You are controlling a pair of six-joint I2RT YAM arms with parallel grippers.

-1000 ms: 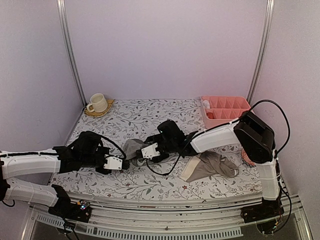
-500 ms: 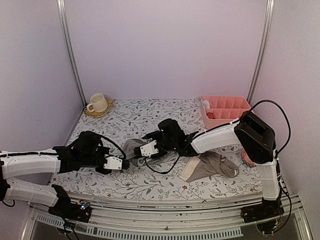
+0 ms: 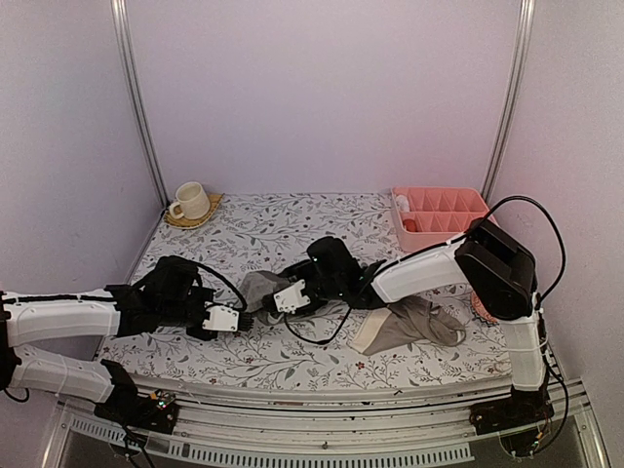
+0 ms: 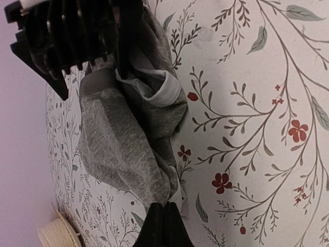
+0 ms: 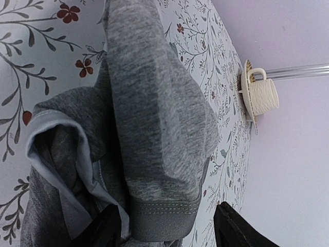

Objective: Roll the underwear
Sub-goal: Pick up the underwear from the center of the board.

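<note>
**Both grippers on the grey briefs**

Overhead: the left gripper (image 3: 243, 317) is at the near edge of the grey briefs (image 3: 259, 289), which are bunched in a heap. The right gripper (image 3: 277, 299) is in from the other side, tips close to its partner's. The taupe briefs (image 3: 408, 325) lie well back behind the right gripper, beside its forearm, touched by neither.

Left wrist: fingers pressed together, and they look to be nipping the white-edged hem, though that sits right at the frame's edge. Straight ahead across the cloth is the right gripper's ribbed black body, one finger dug into the folds.

Right wrist: fingers (image 5: 103, 231) apart, with a folded grey band between them, touching one and clear of the other. Far ahead, a cup (image 5: 263, 96).
</note>
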